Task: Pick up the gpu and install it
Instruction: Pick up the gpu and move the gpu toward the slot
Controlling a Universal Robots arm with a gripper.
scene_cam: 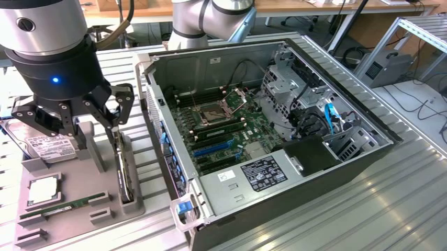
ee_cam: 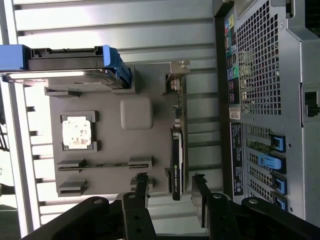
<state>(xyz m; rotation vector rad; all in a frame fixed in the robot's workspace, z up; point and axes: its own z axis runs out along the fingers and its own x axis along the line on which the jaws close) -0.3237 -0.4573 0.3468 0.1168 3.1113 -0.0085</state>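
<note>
We are recording a black linkage gripper (scene_cam: 91, 128) hanging over a moulded grey holder tray (scene_cam: 70, 222), which is lying on a ribbed aluminium table (scene_cam: 349, 209). Its jaws are standing wide apart and gripping nothing. In the wrist view the two flat-sided fingers (ee_cam: 141, 187) are straddling one end of the gpu (ee_cam: 176, 165), with a gap showing on each side. We are finding the gpu (scene_cam: 124, 167), a thin black rectangular card, standing on edge in a slot along the tray edge nearest the computer case (scene_cam: 363, 130). Its bright silver bracket (ee_cam: 175, 75) is sitting at the end away from the fingers. Small print is running along the card's edge, but it is too small for us to read. Elsewhere on the tray, we are noting a boxy hard drive (scene_cam: 42, 144) with a white label, a square silver processor (scene_cam: 43, 191) and a narrow green RAM stick (scene_cam: 63, 205). The case is lying open, exposing a green motherboard (scene_cam: 231, 125) with blue slots (scene_cam: 209, 149). It is also showing a black label (scene_cam: 262, 175) with white print that we are unable to make out. The wrist view is showing the perforated metal rear panel (ee_cam: 260, 50).
</note>
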